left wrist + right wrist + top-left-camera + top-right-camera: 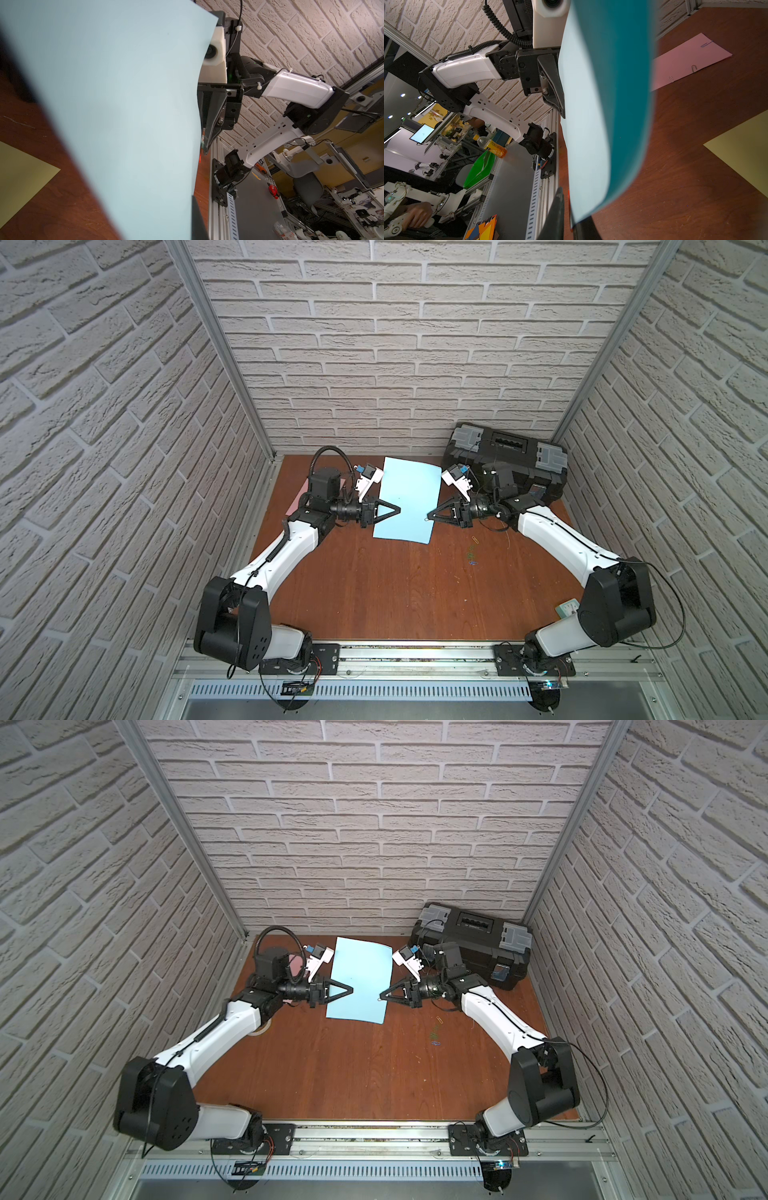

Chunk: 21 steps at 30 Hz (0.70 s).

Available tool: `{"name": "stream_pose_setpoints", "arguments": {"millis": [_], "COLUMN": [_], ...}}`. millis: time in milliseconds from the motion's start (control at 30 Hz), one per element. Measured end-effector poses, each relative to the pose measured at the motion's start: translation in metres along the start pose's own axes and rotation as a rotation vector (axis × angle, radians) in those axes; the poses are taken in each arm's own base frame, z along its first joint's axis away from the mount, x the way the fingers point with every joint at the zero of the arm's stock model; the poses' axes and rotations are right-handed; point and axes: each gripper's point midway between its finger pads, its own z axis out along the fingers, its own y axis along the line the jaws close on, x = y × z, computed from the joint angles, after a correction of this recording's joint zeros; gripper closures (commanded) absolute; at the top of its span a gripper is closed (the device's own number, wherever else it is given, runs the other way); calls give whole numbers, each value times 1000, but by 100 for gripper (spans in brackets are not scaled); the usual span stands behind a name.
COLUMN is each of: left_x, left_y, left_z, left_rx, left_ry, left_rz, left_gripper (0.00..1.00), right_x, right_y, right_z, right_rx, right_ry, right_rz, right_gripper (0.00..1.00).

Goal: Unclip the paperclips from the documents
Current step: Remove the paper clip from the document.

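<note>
Paperclips (694, 68) are seen clipped along the edges of a pink sheet (297, 497). That sheet lies flat at the far left of the table (374, 593), partly hidden behind the left arm.

Next, the left gripper (398, 510) is pressed shut on the left long edge of a blue sheet (409, 493). This sheet is held raised above the table, with its long axis running from front to back. A yellow sheet (20, 176) is seen lying on the table in the wrist views only.

On the blue sheet's right long edge a small red-orange mark, judged to be a clip (569, 193), is glimpsed. The right gripper (428, 519) is drawn together at that spot, pinching the edge. Whether the clip itself is caught cannot be told. The right arm is judged the nearer one, so a pull outward to the right, across the long axis, is called for.

Further right, loose clips (473, 551) lie on the table, and a toolbox (507, 460) is set in the back corner. No writing can be read.
</note>
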Motion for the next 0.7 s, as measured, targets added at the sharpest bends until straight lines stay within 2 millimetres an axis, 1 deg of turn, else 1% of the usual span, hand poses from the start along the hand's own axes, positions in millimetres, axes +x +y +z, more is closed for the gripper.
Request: {"name": "stream_pose_setpoints", "arguments": {"millis": [300,700], "left_x": [0,1], "left_y": [0,-1], "left_z": [0,0], "left_rx": [0,0], "left_ry": [1,4], "left_rz": [-2,-8], "left_gripper": [100,100], "right_x": [1,3], "right_y": [-1,-2], "right_z": [0,-2], "right_rx": [3,12], "right_ry": [2,7], "right_rz": [4,1], "right_gripper": [94,94]}}
